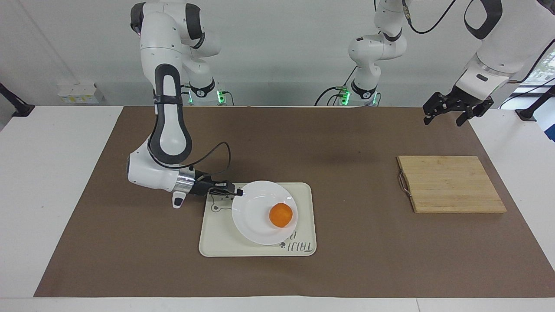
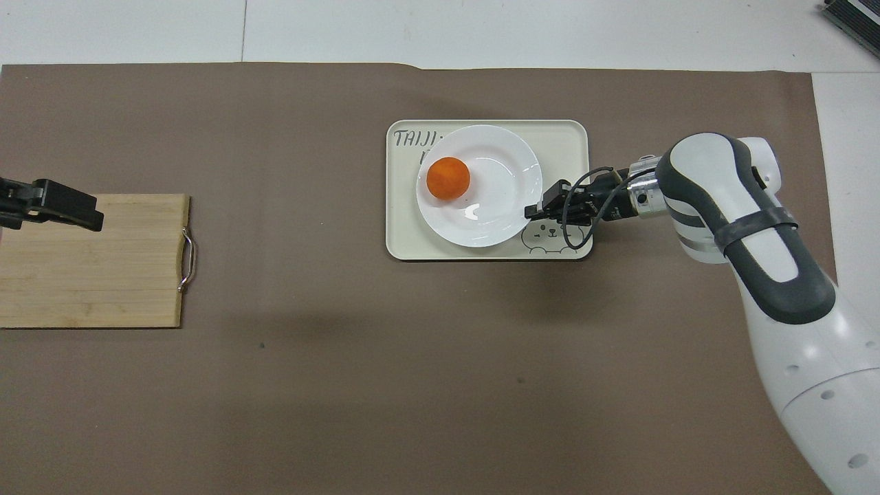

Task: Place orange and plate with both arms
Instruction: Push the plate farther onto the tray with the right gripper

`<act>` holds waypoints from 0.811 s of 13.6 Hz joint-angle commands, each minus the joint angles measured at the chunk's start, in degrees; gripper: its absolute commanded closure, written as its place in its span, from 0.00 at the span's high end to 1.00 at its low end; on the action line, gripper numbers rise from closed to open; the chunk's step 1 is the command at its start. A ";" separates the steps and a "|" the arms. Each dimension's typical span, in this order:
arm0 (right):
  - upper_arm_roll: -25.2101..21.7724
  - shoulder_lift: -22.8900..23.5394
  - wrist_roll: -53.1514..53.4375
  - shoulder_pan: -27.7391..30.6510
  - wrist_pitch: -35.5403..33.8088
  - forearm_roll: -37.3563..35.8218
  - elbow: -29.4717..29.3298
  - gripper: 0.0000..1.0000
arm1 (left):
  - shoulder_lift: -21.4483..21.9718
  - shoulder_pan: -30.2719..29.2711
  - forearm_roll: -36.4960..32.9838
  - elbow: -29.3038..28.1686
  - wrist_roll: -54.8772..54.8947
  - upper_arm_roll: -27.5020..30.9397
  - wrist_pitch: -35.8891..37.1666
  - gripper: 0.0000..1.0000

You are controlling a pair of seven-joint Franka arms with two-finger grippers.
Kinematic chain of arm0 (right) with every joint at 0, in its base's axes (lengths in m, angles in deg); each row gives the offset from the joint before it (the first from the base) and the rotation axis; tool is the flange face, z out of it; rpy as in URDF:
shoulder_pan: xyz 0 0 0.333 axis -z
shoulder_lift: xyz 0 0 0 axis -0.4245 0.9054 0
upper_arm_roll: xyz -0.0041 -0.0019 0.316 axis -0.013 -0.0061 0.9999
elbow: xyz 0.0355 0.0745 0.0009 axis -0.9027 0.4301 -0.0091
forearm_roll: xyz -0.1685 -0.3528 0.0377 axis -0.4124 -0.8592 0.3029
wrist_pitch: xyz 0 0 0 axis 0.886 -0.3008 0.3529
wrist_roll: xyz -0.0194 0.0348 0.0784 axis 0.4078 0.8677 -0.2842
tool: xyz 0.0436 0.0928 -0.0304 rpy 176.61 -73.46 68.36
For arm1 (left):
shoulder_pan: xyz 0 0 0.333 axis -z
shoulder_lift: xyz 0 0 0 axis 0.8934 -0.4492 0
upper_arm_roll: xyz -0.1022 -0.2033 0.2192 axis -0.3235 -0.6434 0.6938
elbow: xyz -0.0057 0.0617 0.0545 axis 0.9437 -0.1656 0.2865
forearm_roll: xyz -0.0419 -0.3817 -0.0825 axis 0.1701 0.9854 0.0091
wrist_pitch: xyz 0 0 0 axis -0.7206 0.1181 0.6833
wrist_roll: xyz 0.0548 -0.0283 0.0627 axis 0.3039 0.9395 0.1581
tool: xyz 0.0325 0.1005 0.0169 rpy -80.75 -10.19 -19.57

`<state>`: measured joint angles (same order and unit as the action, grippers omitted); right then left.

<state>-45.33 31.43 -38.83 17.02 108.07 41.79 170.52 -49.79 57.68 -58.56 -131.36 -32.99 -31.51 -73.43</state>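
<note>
The white plate lies low over the cream tray, nearly level. The orange sits in the plate, toward its edge nearer the cutting board. My right gripper is shut on the plate's rim at the right arm's end, reaching in at a slant. My left gripper hangs open and holds nothing, up in the air over the edge of the wooden cutting board, and waits.
A wooden cutting board with a metal handle lies at the left arm's end of the brown mat. Two smaller white arms with green lights stand at the robots' edge of the table.
</note>
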 commanded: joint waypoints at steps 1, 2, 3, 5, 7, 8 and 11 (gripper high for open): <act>0.12 -0.90 1.19 0.19 1.03 -1.19 1.40 0.00 | -0.33 -0.70 -0.48 1.01 0.26 -0.46 0.50 1.00; 0.12 -1.43 1.19 0.19 2.51 -1.19 2.80 0.00 | -0.41 -0.70 -0.48 1.01 0.26 -0.46 0.50 1.00; 0.21 -2.04 1.19 0.19 4.26 -1.19 4.29 0.00 | -0.41 -0.70 -0.48 1.01 0.26 -0.46 0.50 1.00; 0.12 -2.05 1.27 0.19 5.16 -1.28 4.57 0.00 | -0.41 -0.70 -0.48 1.01 0.26 -0.46 0.50 1.00; 0.04 -1.88 1.01 0.45 5.77 -3.46 4.05 0.66 | -0.33 -0.70 -0.48 1.01 0.35 -0.46 0.50 1.00; 0.21 -1.79 0.84 1.06 5.78 -5.13 3.69 1.00 | -0.41 -0.70 -0.48 1.01 0.26 -0.46 0.50 1.00; -0.31 -2.66 1.62 0.45 5.78 -6.72 2.03 1.00 | -0.41 -0.70 -0.48 1.01 0.26 -0.46 0.50 1.00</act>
<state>-45.71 30.66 -38.78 17.50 113.45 37.46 172.80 -49.79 57.68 -58.56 -131.36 -32.99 -31.50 -73.43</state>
